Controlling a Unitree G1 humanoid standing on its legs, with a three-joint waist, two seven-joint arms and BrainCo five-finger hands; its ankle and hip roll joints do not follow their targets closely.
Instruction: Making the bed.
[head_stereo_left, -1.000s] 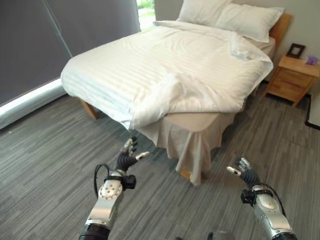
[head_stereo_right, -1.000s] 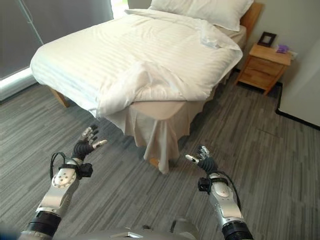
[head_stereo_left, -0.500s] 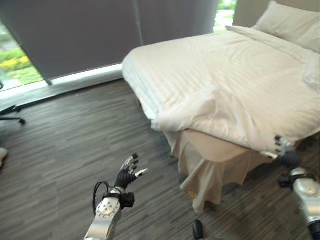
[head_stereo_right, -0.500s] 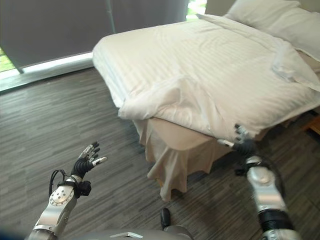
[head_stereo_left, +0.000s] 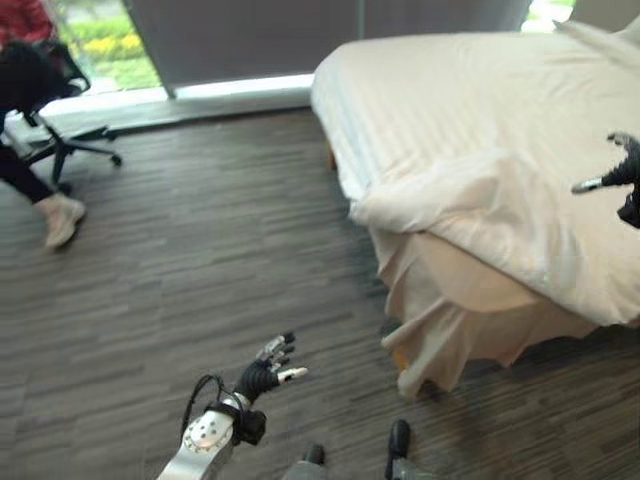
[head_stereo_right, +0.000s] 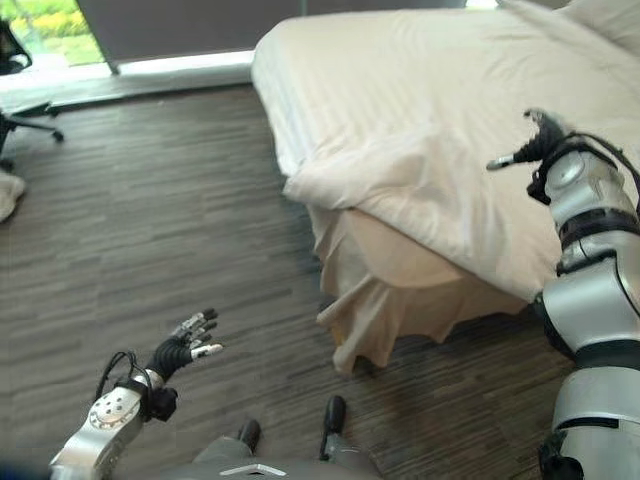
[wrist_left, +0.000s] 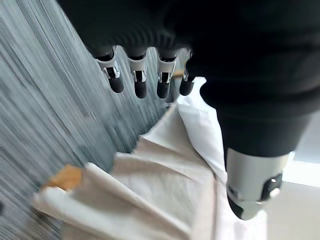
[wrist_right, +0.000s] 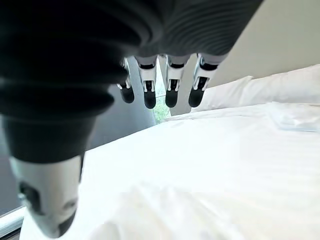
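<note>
Standing at the foot corner of the bed: the white striped duvet (head_stereo_right: 430, 120) covers the mattress, but its near corner (head_stereo_right: 345, 175) is folded back on itself, leaving the beige bed skirt (head_stereo_right: 385, 295) and the mattress end bare.

Right hand (head_stereo_right: 535, 145) hovers above the duvet's side edge, fingers relaxed and spread, holding nothing; its wrist view shows the straight fingers (wrist_right: 150, 92) over smooth cloth, with white pillows (wrist_right: 260, 90) at the head end.

Left hand (head_stereo_right: 185, 350) is low over the grey wood-plank floor (head_stereo_left: 200, 250), well apart from the bed, open and empty.

Judgement: step in hand is reaching for the folded corner. To do it well, bring both hands to the fold, pinch the top layer only, not the skirt, then draw it down and outward evenly so the stripes stay straight.

A person (head_stereo_left: 30, 90) and black office chair (head_stereo_left: 70, 150) sit by the window.
</note>
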